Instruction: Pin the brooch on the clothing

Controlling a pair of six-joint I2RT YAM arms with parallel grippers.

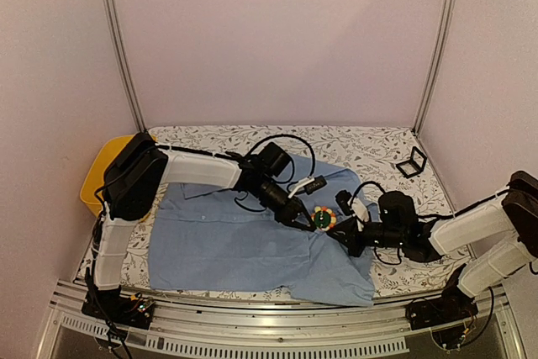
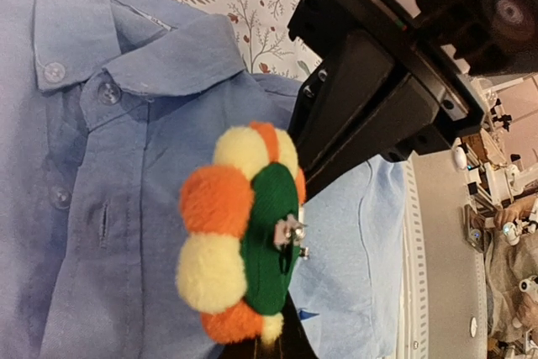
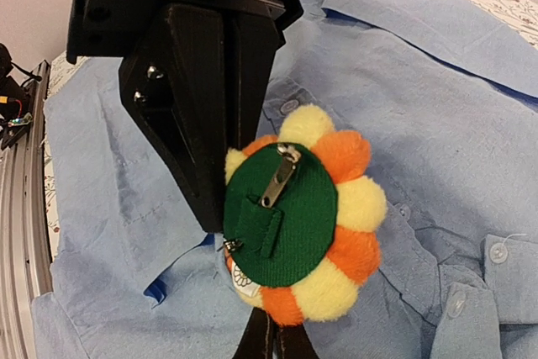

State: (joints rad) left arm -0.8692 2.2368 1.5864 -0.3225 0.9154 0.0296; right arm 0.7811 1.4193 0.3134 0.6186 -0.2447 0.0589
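Note:
The brooch [image 1: 324,218] is a fluffy flower of orange and pale yellow petals, held just above the light blue shirt [image 1: 218,241] spread on the table. In the right wrist view its green back [image 3: 286,216] faces the camera, with a metal pin bar [image 3: 277,182] across it. My left gripper [image 1: 309,224] is shut on the brooch's rim [image 2: 252,241], its fingers at the bottom edge of its own view [image 2: 282,346]. My right gripper [image 1: 340,233] is shut on the lower petals [image 3: 271,344]. The shirt's collar and buttons [image 2: 108,92] lie behind the brooch.
A yellow basket [image 1: 99,174] stands at the table's left edge, partly behind my left arm. A small black square frame [image 1: 411,162] lies at the back right on the floral cloth [image 1: 361,145]. A metal rail [image 1: 252,338] runs along the near edge.

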